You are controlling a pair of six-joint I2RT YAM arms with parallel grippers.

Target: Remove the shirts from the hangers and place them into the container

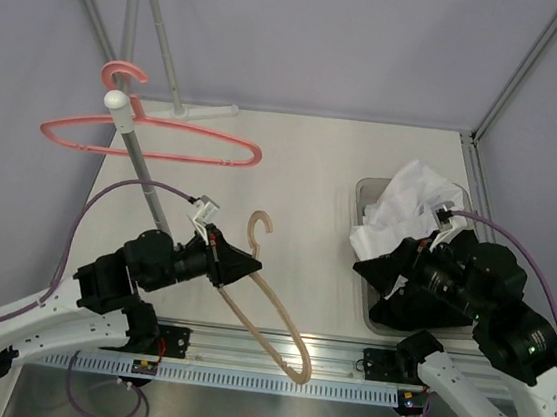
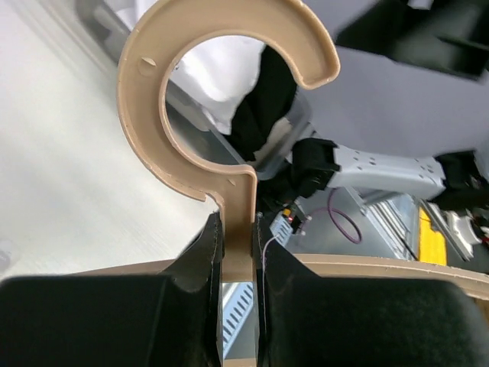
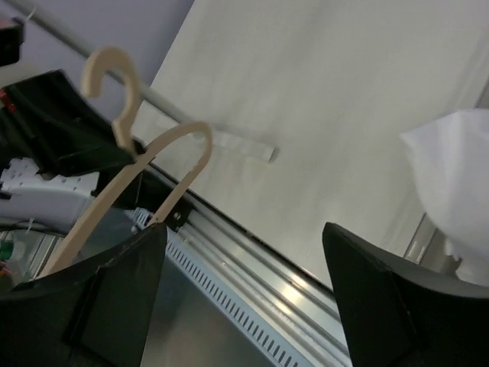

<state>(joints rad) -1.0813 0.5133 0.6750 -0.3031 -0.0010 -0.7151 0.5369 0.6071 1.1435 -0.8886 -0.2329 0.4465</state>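
My left gripper (image 2: 237, 229): clamped narrow on tan hanger (image 2: 145, 115)
My right gripper (image 3: 241, 237): wide open, empty
Hangers (image 1: 155, 141): two
Shirts (image 1: 410, 198): two, in container (image 1: 364, 193)

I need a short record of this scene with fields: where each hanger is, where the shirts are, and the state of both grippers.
pink hanger: bare, on the rack pole
tan hanger: bare, clamped at its neck by the left gripper
white shirt: in the container
black shirt: in the container, beside the white shirt
right gripper: open, holding nothing, by the container
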